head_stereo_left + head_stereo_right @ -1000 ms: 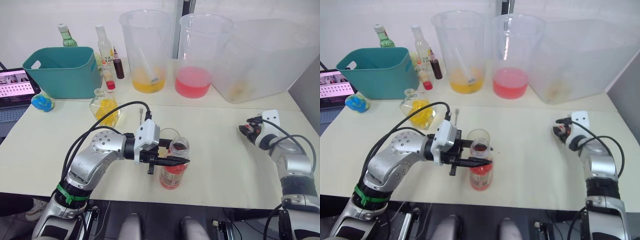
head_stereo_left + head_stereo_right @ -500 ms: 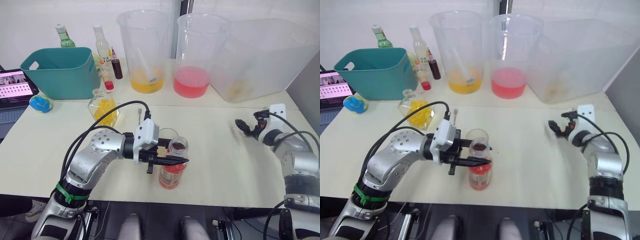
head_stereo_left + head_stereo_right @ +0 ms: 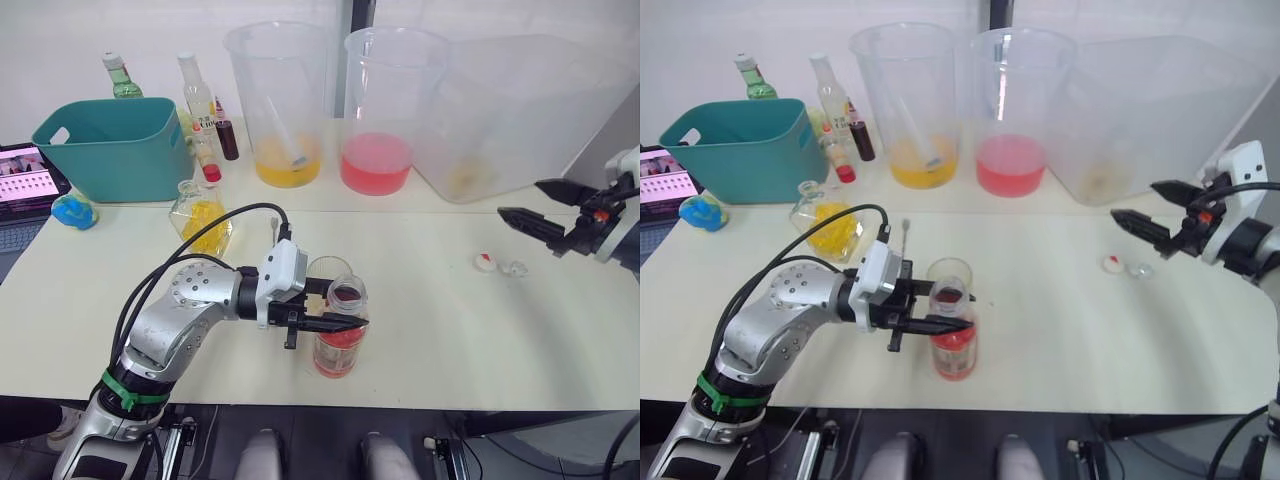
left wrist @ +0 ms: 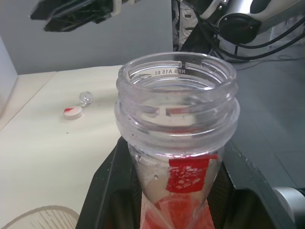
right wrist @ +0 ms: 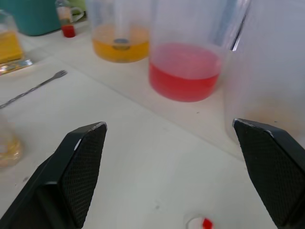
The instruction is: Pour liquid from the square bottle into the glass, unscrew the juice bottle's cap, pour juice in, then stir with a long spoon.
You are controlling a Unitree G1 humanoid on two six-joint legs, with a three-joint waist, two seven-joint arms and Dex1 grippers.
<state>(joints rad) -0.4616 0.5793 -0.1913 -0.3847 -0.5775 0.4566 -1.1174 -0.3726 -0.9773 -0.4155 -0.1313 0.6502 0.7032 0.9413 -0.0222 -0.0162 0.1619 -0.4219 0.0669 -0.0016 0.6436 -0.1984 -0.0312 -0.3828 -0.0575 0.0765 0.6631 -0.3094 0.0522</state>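
The square bottle is set back at the table's left rear, stopper apparently off, so the first pour is judged done. The juice bottle, uncapped, is clamped upright in the left gripper just in front of the glass; its cap lies on the table to the right, beside a small clear stopper. The right gripper is spread wide and empty above them, with juice pour and stirring with the long spoon judged outstanding.

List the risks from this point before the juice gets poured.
The juice bottle is open in the left gripper, with the glass right behind it; tipping it could knock the glass or spill. The juice bottle's cap lies loose under the open right gripper, which might sweep it away.
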